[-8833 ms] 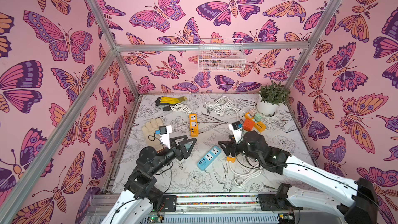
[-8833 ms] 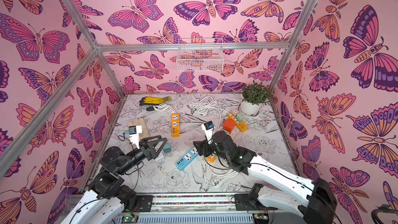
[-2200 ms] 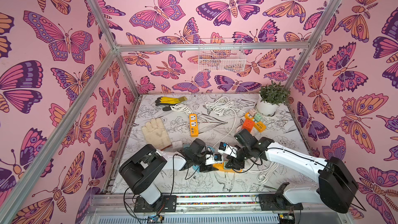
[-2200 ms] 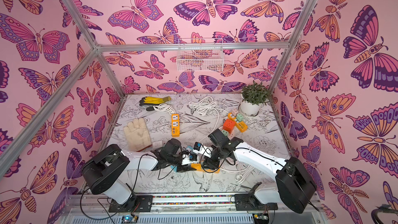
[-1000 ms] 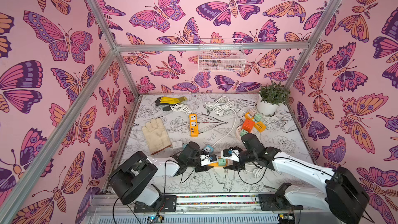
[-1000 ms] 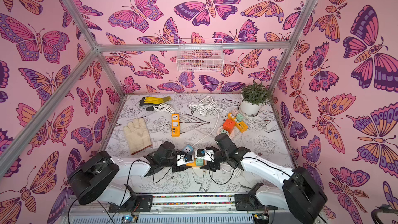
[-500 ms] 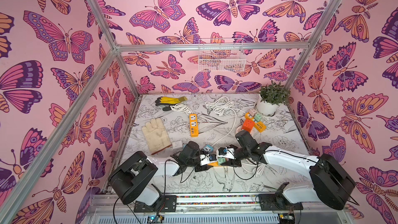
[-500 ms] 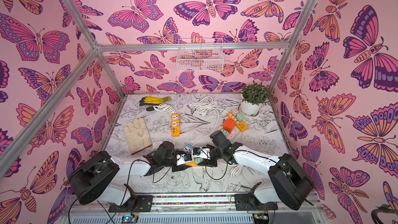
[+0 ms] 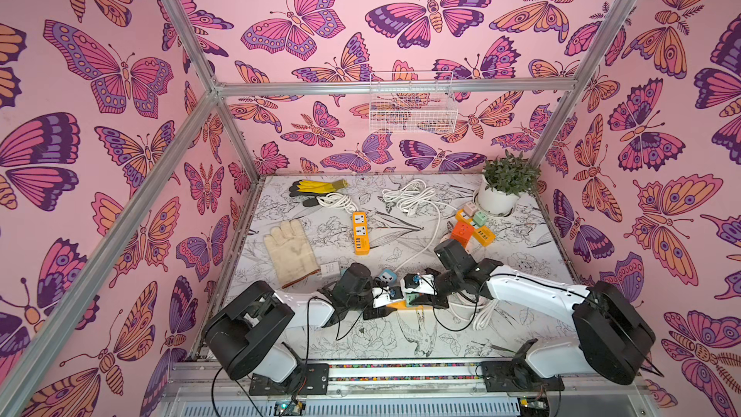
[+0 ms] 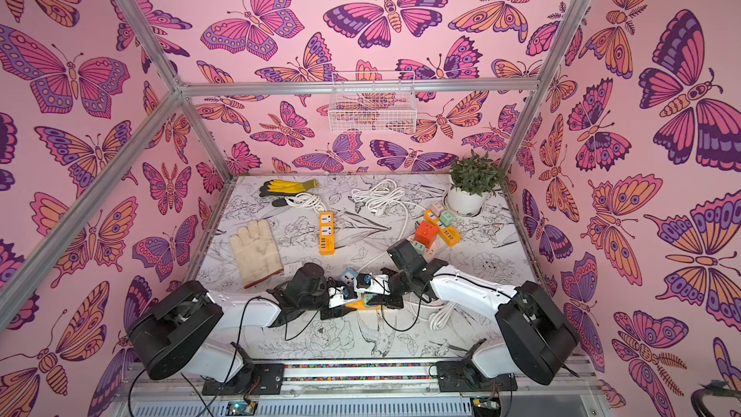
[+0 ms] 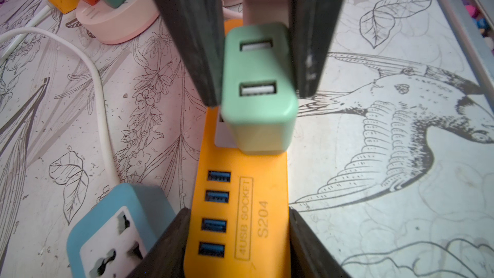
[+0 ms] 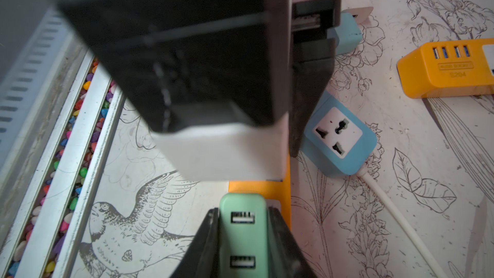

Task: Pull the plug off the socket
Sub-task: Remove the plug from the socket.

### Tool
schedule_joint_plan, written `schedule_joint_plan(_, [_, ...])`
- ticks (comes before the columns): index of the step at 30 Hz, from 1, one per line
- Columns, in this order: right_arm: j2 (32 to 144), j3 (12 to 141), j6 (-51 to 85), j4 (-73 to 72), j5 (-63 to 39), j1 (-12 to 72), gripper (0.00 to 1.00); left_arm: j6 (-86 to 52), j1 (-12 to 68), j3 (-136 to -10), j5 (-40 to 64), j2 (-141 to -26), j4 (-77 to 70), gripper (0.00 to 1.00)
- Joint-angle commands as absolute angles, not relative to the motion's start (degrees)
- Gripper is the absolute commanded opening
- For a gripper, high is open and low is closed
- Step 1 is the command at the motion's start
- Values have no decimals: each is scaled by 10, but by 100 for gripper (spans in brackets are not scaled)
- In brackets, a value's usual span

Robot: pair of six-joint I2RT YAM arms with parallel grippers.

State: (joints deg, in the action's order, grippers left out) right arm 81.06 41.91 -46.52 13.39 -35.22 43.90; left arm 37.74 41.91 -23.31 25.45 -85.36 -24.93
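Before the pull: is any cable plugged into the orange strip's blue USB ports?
No, all four blue ports on the orange strip are empty.

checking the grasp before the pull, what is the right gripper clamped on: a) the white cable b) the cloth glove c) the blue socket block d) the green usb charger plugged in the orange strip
d: in the left wrist view the right gripper has its fingers pressed against both sides of the green usb charger, which sits plugged in the orange strip.
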Motion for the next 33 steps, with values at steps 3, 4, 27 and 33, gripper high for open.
schedule_joint_plan(3, [801,445,-411,150,-364,420,19,367,412,-233,249,-866,-247,52])
schedule_joint_plan(4, [803,446,-400,148,-381,408,19,367,412,-233,249,-866,-247,52])
schedule_joint_plan(27, [729,393,-347,110,-316,435,17,367,412,-233,246,-866,-246,52])
schedule_joint_plan(33, [682,316,-390,10,-312,508,18,367,412,-234,246,-867,-246,52])
